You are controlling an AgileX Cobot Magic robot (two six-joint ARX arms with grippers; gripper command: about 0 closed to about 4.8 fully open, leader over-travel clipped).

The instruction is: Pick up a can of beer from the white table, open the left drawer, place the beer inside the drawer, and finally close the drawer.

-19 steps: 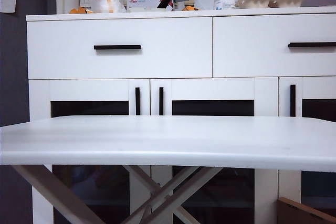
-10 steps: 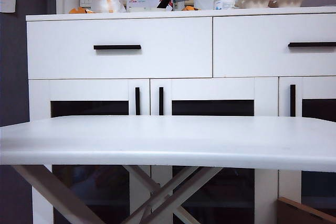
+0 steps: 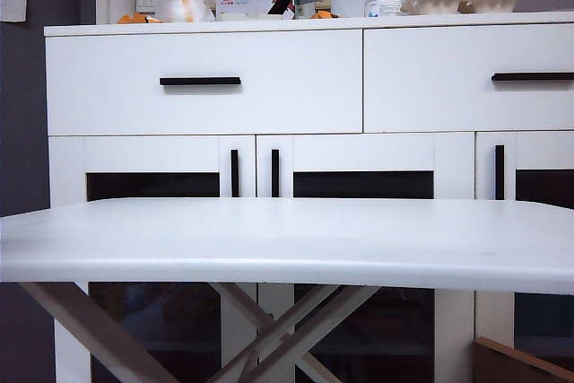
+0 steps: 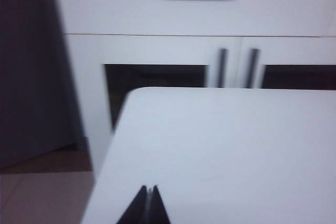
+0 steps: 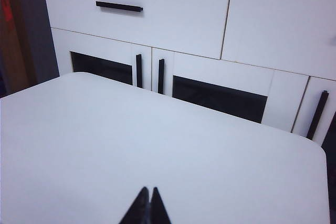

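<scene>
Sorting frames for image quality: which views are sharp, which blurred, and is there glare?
Exterior view: sharp, evenly lit, left drawer crisp. Left wrist view: blurred throughout, shut left pincer over the white table. Right wrist view: fairly sharp; shut right pincer soft up close. No strong glare anywhere.

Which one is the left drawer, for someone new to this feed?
Behind the table stands a white cabinet. Its top row holds two wide drawers; the left drawer is the one on the exterior view's left, fully in view, shut, black bar handle centred. Its twin runs off frame.
</scene>
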